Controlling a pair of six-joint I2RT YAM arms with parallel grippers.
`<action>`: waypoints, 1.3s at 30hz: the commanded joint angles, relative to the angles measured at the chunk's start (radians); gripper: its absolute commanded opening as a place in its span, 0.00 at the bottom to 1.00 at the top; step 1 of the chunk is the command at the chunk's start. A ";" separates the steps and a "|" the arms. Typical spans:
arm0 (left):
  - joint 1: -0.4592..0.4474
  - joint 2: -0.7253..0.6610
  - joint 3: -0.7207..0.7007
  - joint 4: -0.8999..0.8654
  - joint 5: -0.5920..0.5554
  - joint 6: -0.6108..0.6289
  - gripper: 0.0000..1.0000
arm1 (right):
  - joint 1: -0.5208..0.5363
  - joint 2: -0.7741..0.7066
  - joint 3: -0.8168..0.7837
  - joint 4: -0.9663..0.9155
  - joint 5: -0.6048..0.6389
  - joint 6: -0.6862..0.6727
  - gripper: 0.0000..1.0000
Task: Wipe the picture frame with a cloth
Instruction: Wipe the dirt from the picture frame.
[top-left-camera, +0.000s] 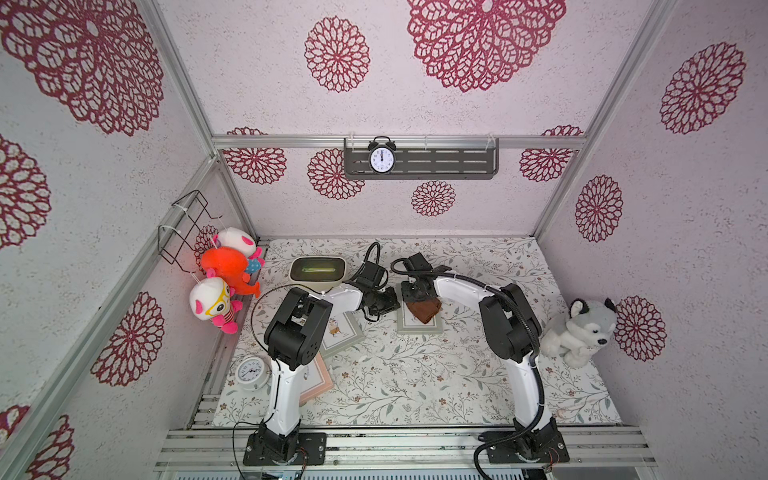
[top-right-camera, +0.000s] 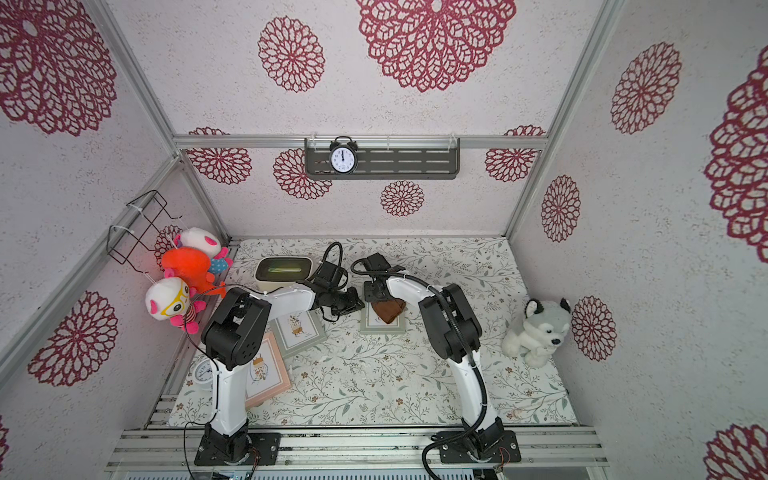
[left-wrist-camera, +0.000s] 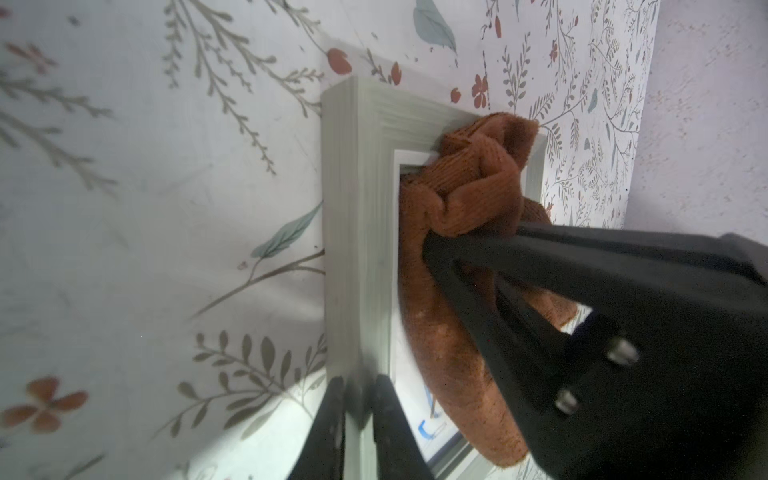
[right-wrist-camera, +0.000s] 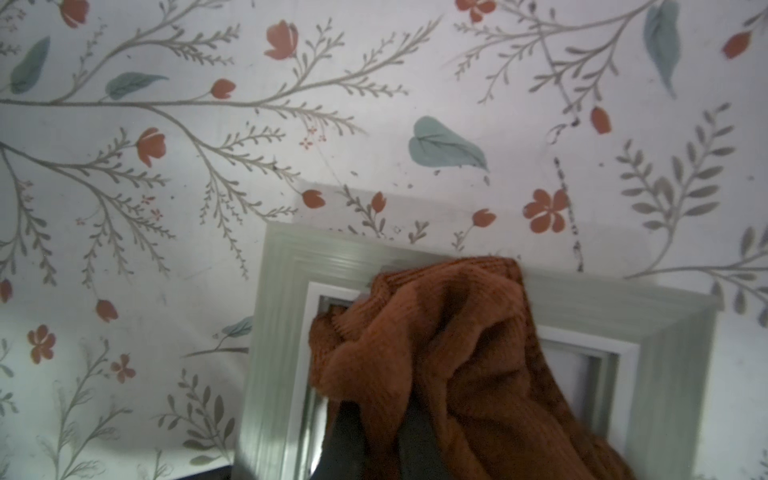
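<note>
A grey-green picture frame (top-left-camera: 417, 331) (top-right-camera: 382, 331) lies flat on the floral table, near the middle in both top views. My left gripper (top-left-camera: 392, 303) (left-wrist-camera: 359, 424) is shut on the frame's left rail (left-wrist-camera: 357, 208), one finger on each side of it. A crumpled brown cloth (top-left-camera: 424, 311) (left-wrist-camera: 457, 199) (right-wrist-camera: 449, 340) rests on the frame's far part and glass. My right gripper (top-left-camera: 419, 298) (right-wrist-camera: 384, 436) is shut on the cloth from above, its tips buried in the folds. The cloth hides most of the picture; the frame's corner (right-wrist-camera: 278, 316) shows beside it.
Two more frames lie under the left arm: a grey-green one (top-left-camera: 343, 334) and a pink one (top-right-camera: 266, 374). A cream tub (top-left-camera: 318, 272) stands behind, a white clock (top-left-camera: 249, 372) at front left, plush toys (top-left-camera: 226, 270) on the left wall, a husky plush (top-left-camera: 582, 332) at right.
</note>
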 joint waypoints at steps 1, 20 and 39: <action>-0.006 0.081 -0.046 -0.144 -0.072 0.010 0.15 | -0.065 0.006 -0.083 -0.177 0.159 -0.014 0.00; -0.004 0.092 -0.037 -0.146 -0.069 0.011 0.16 | 0.026 0.027 -0.040 -0.129 -0.034 -0.119 0.00; -0.004 0.095 -0.027 -0.158 -0.075 0.011 0.15 | 0.046 0.045 -0.041 -0.075 -0.179 -0.074 0.00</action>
